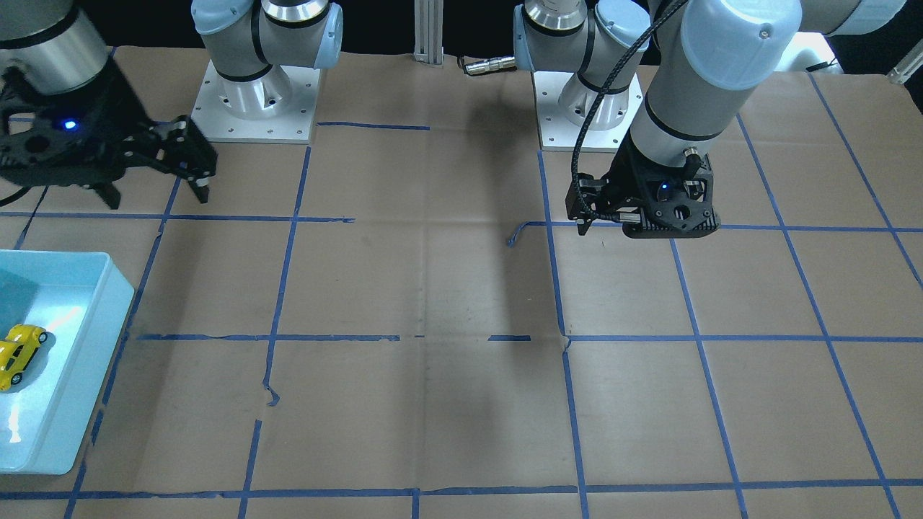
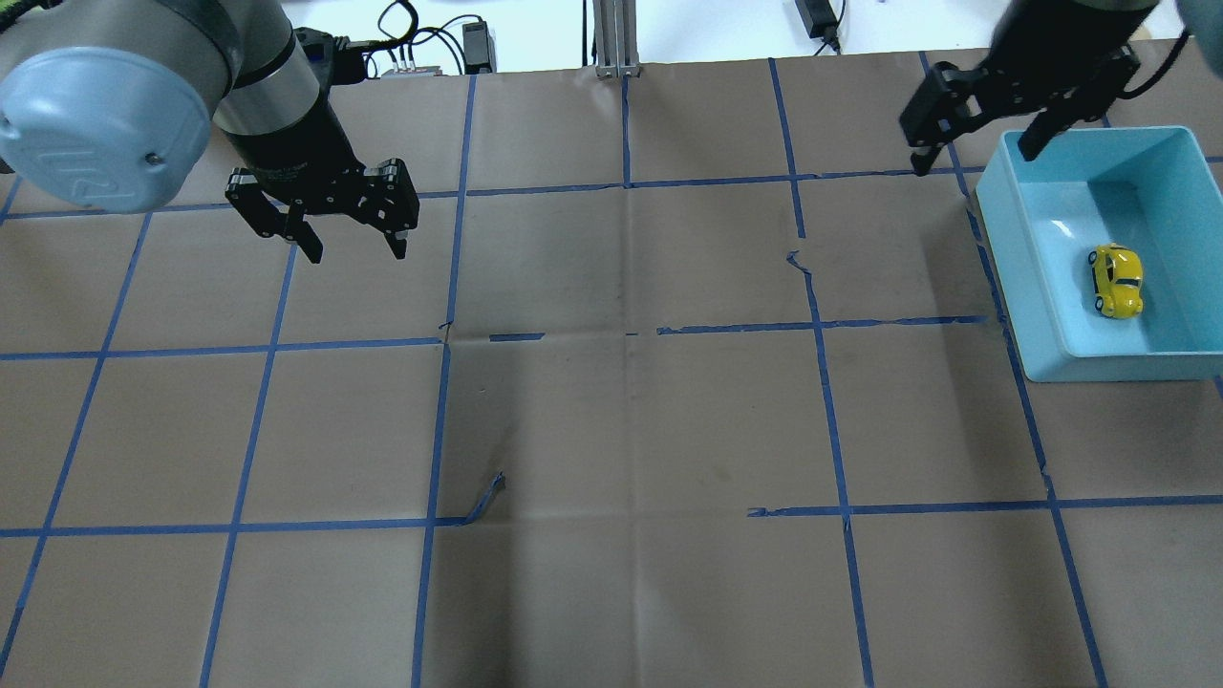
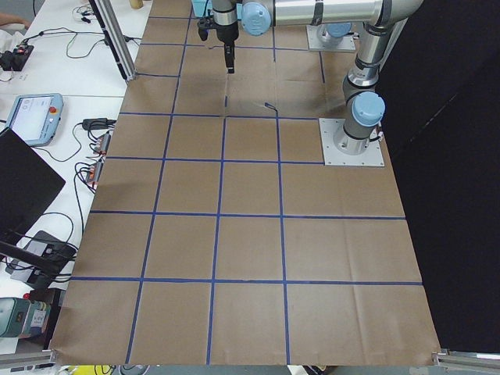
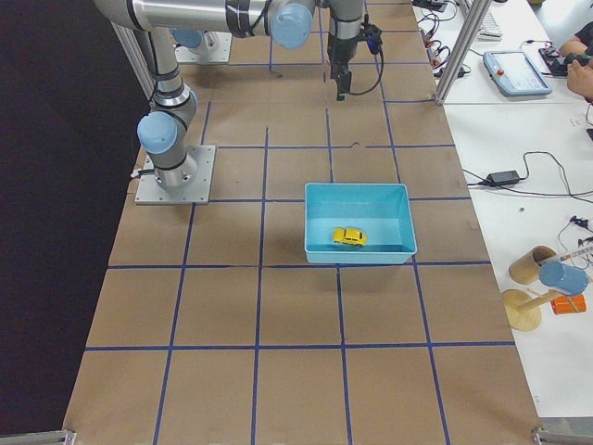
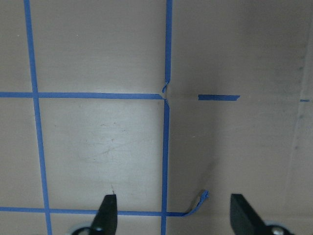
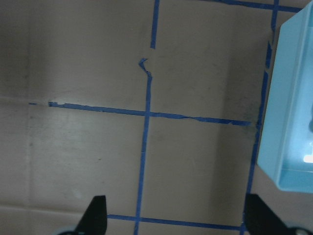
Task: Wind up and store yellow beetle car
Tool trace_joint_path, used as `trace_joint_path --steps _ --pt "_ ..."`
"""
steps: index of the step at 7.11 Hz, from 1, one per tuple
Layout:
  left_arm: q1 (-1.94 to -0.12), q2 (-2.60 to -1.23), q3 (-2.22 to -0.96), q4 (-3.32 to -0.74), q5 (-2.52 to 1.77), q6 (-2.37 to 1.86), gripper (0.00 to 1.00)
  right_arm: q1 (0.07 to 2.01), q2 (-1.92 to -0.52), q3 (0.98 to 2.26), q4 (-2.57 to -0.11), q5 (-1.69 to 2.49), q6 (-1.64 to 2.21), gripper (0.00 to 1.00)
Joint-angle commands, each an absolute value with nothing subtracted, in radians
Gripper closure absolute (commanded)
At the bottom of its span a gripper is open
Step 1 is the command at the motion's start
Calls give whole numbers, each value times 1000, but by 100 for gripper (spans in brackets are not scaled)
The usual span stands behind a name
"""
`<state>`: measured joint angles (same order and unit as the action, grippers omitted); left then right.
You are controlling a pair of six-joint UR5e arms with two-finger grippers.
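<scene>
The yellow beetle car [image 2: 1116, 280] lies inside a light blue bin [image 2: 1013, 277] at the table's right side. The car also shows in the front-facing view [image 1: 18, 353] and the exterior right view [image 4: 349, 237]. My right gripper [image 2: 975, 161] is open and empty. It hovers above the table just beyond the bin's far left corner, and it also shows in the front-facing view [image 1: 159, 200]. Its wrist view shows the bin's wall [image 6: 293, 98] at the right edge. My left gripper [image 2: 355, 253] is open and empty over the far left of the table, well away from the car.
Brown paper with a blue tape grid covers the table. Loose tape curls up at one spot [image 2: 492, 492] and shows between the left fingers in the left wrist view [image 5: 200, 198]. Both arm bases [image 1: 252, 94] stand at the robot's edge. Cables and devices lie past the far edge.
</scene>
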<state>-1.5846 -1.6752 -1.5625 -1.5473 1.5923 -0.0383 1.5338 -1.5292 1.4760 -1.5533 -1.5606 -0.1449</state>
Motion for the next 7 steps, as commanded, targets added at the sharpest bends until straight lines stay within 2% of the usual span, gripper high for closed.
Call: trace_joint_path --steps 1,7 --pt "-1585 -1677 -1560 -1549 1592 -38 17 1655 -1548 1486 -1539 -1565 -5 0" --pt "-1585 -1675 -1563 -1549 1589 -38 17 1648 -1565 1503 -1546 -1562 14 0"
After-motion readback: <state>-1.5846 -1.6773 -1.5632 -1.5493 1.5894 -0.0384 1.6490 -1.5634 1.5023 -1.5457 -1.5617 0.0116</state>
